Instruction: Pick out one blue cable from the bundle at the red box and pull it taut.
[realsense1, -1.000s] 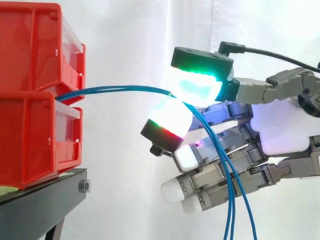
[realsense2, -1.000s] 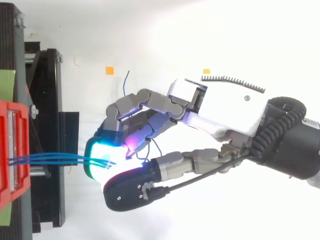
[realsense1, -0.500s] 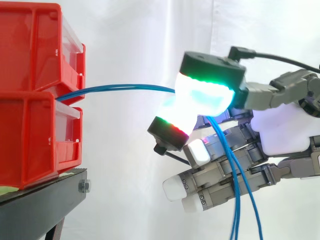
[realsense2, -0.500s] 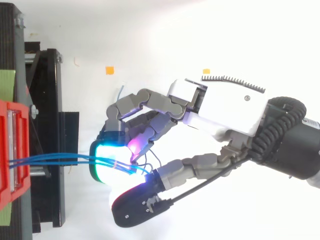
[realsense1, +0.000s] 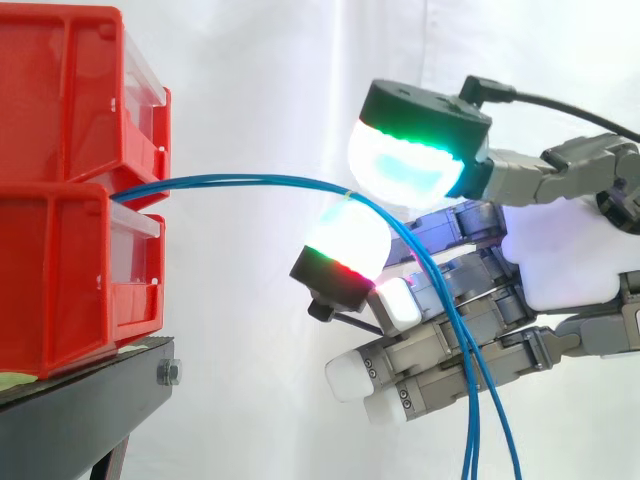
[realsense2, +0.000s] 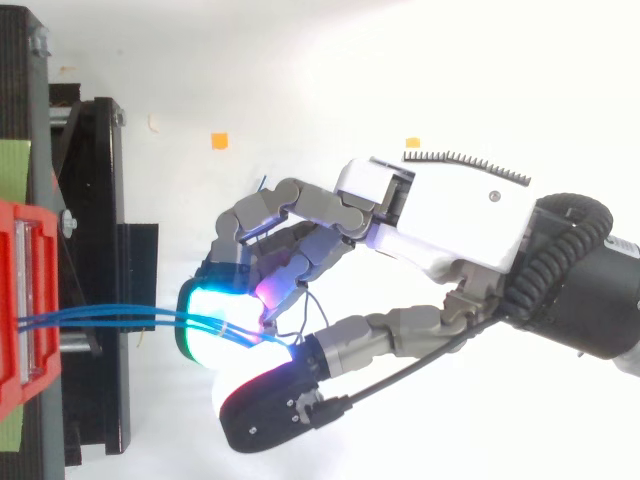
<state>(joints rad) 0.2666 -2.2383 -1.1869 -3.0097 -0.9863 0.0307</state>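
Arching between the red box (realsense1: 60, 290) and your hand (realsense1: 560, 260), the blue cables (realsense1: 250, 180) pass between your thumb and fingers; whether they are slack or taut, you cannot tell.

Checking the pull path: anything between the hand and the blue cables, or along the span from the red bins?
Nothing visible. The blue cables run free from the red bins through open air onto the hand. Only crowding: several cables lie side by side there, so neighbours sit against any single one.

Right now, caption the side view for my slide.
Robot hand at thin blue cables arching from stacked red plastic bins.
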